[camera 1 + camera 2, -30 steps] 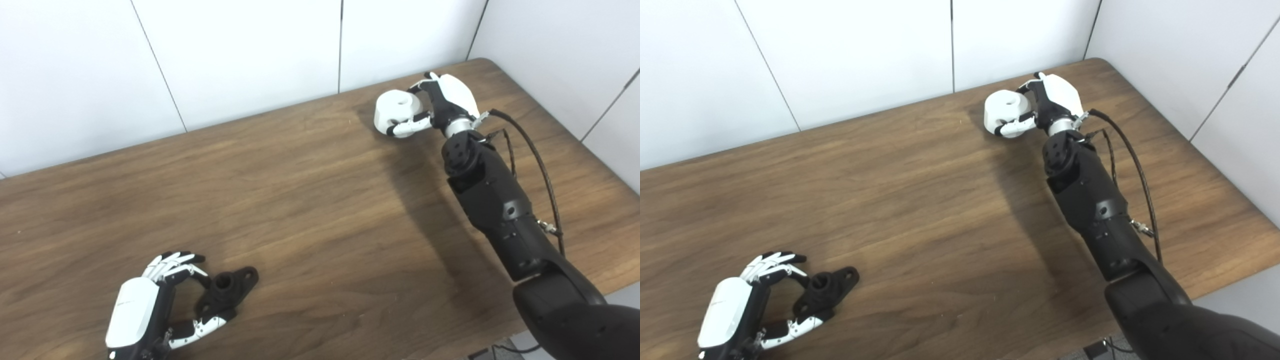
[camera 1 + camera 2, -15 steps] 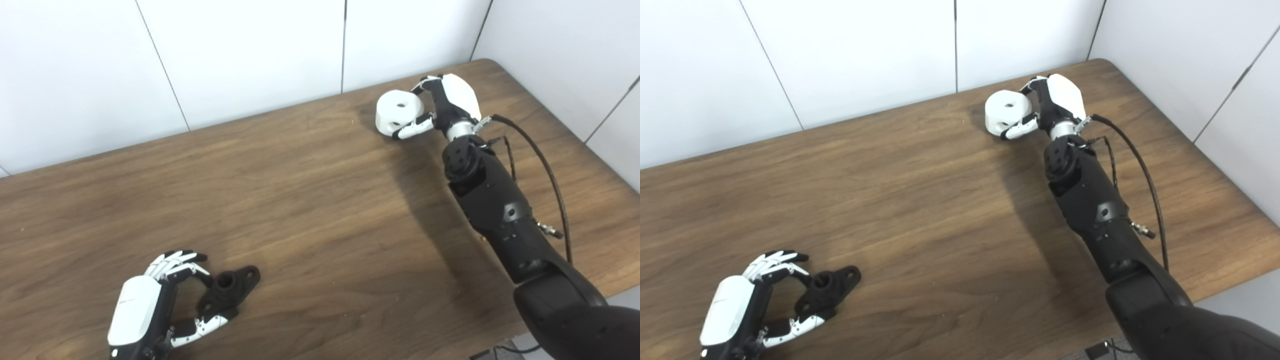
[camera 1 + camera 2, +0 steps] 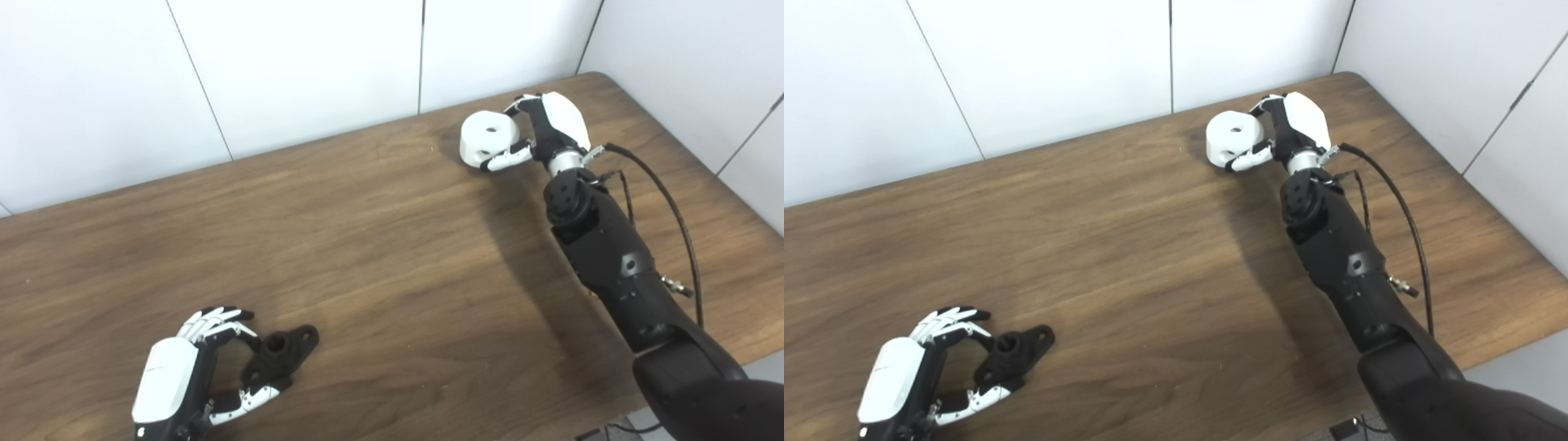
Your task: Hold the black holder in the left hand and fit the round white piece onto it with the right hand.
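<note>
While left hand (image 3: 184, 373) cups black holder (image 3: 278, 355), grip unclear; right hand (image 3: 545, 131) holds white piece (image 3: 487, 138).

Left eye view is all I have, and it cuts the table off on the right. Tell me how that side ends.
Observer: In the right eye view the table shows its right edge, running out of the frame before the near corner.
Operator: Now place the cable against that edge.
Observer: The cable arcs from the wrist of the right hand down past the forearm. All of the arc that shows lies over the wood, inside that edge.
</note>
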Robot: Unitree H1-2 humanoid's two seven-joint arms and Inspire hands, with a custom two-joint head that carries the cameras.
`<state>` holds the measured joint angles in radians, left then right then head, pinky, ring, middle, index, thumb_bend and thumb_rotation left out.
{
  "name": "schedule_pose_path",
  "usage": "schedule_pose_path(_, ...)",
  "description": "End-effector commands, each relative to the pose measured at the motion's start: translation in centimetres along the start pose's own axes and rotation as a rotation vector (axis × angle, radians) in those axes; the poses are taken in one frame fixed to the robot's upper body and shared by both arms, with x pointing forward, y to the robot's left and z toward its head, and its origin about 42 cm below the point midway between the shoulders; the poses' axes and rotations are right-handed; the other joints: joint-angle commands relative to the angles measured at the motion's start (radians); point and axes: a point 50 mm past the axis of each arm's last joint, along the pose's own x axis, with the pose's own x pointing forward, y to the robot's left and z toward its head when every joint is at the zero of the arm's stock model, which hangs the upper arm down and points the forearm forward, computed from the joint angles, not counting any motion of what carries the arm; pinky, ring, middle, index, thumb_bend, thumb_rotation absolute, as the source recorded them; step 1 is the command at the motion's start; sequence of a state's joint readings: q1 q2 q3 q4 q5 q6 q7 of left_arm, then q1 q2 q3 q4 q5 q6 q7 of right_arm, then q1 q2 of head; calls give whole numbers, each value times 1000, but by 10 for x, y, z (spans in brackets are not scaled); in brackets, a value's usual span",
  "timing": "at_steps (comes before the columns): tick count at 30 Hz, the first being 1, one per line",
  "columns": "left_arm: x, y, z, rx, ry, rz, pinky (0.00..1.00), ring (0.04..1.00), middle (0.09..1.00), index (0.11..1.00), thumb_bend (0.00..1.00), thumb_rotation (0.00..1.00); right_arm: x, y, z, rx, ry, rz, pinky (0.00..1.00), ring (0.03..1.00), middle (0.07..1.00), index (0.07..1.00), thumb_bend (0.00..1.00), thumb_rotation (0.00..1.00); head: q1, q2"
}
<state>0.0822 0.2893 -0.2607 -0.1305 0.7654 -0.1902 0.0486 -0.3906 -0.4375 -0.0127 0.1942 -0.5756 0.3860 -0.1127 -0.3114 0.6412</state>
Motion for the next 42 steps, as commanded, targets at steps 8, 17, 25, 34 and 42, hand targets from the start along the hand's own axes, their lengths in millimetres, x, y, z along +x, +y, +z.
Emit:
schedule_pose_path(8,-9,-22,-4,-1,49,-54,897,825,762,484,522,49,-18,-38,53,-12,-219,3,941,960,872,485,525,142,40,-11)
schedule_pose_path(17,-8,-30,-1,-4,39,-49,888,818,758,484,523,50,-56,-30,90,-1,-348,151,862,919,861,485,526,141,95,-17)
schedule_pose_path(25,-7,-35,5,-12,39,-47,894,827,765,484,523,50,-84,-16,113,-7,-442,282,869,915,863,485,526,141,152,-6)
schedule_pose_path(34,-6,-44,12,-20,41,-50,911,836,770,485,523,51,-114,0,130,0,-529,409,932,937,876,485,526,140,191,13)
schedule_pose_path(42,-3,-51,24,-18,51,-53,931,847,778,485,523,53,-131,3,137,23,-580,458,964,950,877,484,525,138,276,28)
